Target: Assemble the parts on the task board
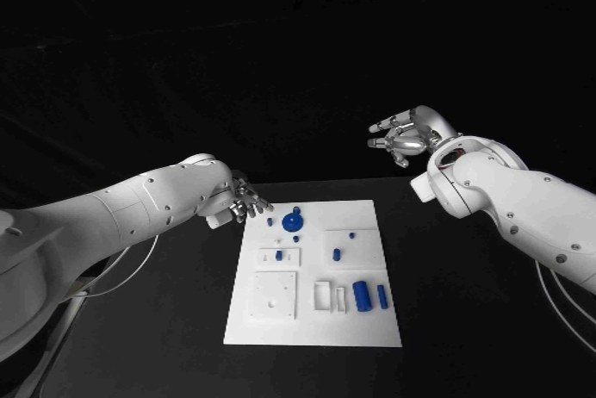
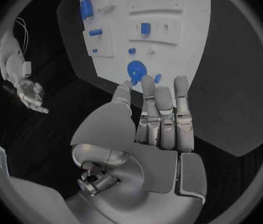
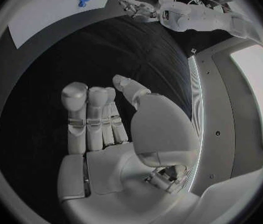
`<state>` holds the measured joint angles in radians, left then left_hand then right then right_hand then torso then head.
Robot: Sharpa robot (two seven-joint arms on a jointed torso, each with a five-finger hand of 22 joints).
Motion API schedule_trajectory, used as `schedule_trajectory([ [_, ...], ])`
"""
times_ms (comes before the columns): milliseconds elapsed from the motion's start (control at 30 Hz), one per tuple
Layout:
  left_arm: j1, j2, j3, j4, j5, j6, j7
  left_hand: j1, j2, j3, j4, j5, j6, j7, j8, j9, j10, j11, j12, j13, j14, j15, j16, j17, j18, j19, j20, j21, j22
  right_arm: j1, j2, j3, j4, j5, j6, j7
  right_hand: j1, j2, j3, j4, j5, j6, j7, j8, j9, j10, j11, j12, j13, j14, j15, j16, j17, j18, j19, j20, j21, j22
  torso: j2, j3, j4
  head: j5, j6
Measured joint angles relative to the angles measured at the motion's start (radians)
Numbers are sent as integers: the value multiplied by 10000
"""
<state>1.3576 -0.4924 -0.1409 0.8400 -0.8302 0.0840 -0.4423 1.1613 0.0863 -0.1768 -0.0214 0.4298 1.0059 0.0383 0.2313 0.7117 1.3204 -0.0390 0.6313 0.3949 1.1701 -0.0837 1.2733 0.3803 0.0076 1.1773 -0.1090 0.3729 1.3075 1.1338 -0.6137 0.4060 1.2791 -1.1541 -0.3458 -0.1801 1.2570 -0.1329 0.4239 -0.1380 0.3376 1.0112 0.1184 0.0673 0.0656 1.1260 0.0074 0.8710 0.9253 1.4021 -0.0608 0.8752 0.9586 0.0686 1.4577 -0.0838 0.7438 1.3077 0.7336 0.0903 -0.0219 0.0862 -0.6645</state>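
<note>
The white task board (image 1: 317, 329) lies in the middle of the black table. On it sit a round blue disc (image 1: 292, 221), small blue pegs (image 1: 351, 235), a blue piece (image 1: 281, 255) in a white block and two blue cylinders (image 1: 363, 295) near the front right. My left hand (image 1: 245, 204) hovers at the board's far left corner, fingers straight and empty, just beside the disc (image 2: 135, 68); the board (image 2: 187, 40) lies beyond its fingertips (image 2: 148, 82). My right hand (image 1: 407, 133) is raised well beyond the board's far right side, fingers loosely apart, holding nothing (image 3: 103, 119).
Black table (image 1: 472, 312) surrounds the board on all sides. White recessed blocks (image 1: 273, 295) and slots (image 1: 331, 297) take up the board's near half. A cable (image 1: 565, 307) hangs by my right arm.
</note>
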Motion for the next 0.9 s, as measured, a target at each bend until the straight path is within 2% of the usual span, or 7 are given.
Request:
schedule_trajectory([
  [100,17,277,4,-568,44,165,115,-73,73,-107,106,-45,-95,94,73,-1188,-19,19,65,0,-18,17,79,-23,0,5,5,-2,0,0,-10,0,27,-5,4,-4,0,0,0,0,35,0,0,0,0,0,0,0,0,0,0,0,0,0,0,0,0,0,23,3,-4,-2,32],
  [267,22,716,0,-1353,-8,458,282,-267,-66,-269,212,149,-259,75,782,-1556,-18,19,134,0,-17,17,124,-40,0,21,22,-2,-1,2,-33,0,86,-11,14,-12,-42,-30,0,0,117,0,0,0,0,0,0,0,-6,0,0,0,-1,0,0,0,0,0,77,29,-39,-1,93],
  [400,13,1008,-17,-1916,-142,667,397,-396,-195,-281,200,631,-505,-67,1638,-1093,-57,-20,201,7,-18,17,194,-40,1,21,21,-2,-1,2,-48,0,150,-14,22,-25,-213,-77,-87,87,410,0,0,0,0,0,0,0,-9,0,0,0,4,0,0,0,0,0,141,67,-82,34,148],
  [467,-18,1099,-26,-2157,-235,725,464,-472,-271,-301,224,812,-708,-161,2312,-459,-91,-53,314,56,-18,17,280,-33,0,21,21,42,-1,2,-56,0,197,-15,23,-32,-213,-78,-99,99,540,0,0,0,0,0,0,0,-9,0,0,0,4,0,0,0,0,-1,166,84,-105,51,166],
  [567,-60,1180,-38,-2430,-384,752,553,-588,-387,-268,388,882,-772,-192,2739,11,-90,-53,391,92,7,-8,289,-28,0,20,20,82,-1,2,-84,0,263,-16,24,-39,-212,-78,-140,140,584,0,0,0,0,1,1,0,-8,0,0,0,4,0,0,0,0,-1,211,108,-142,71,196],
  [767,-116,1281,-80,-2779,-653,753,689,-916,-608,-197,820,313,-808,-228,2856,407,-90,-53,395,91,21,-21,320,-21,0,20,20,114,3,5,-124,0,347,-17,24,-58,-211,-79,-140,140,762,0,0,0,0,0,1,0,-19,0,0,0,-23,1,0,0,0,-1,302,159,-207,91,214],
  [900,-177,1349,-112,-2971,-792,751,761,-930,-684,-52,1045,263,-808,-228,2856,496,-90,-53,436,91,21,-22,320,-24,0,20,20,114,6,11,-140,0,425,-18,24,-68,-211,-80,-140,140,769,0,0,0,0,1,1,0,-19,0,0,0,-23,0,0,0,0,-1,356,195,-233,92,228],
])
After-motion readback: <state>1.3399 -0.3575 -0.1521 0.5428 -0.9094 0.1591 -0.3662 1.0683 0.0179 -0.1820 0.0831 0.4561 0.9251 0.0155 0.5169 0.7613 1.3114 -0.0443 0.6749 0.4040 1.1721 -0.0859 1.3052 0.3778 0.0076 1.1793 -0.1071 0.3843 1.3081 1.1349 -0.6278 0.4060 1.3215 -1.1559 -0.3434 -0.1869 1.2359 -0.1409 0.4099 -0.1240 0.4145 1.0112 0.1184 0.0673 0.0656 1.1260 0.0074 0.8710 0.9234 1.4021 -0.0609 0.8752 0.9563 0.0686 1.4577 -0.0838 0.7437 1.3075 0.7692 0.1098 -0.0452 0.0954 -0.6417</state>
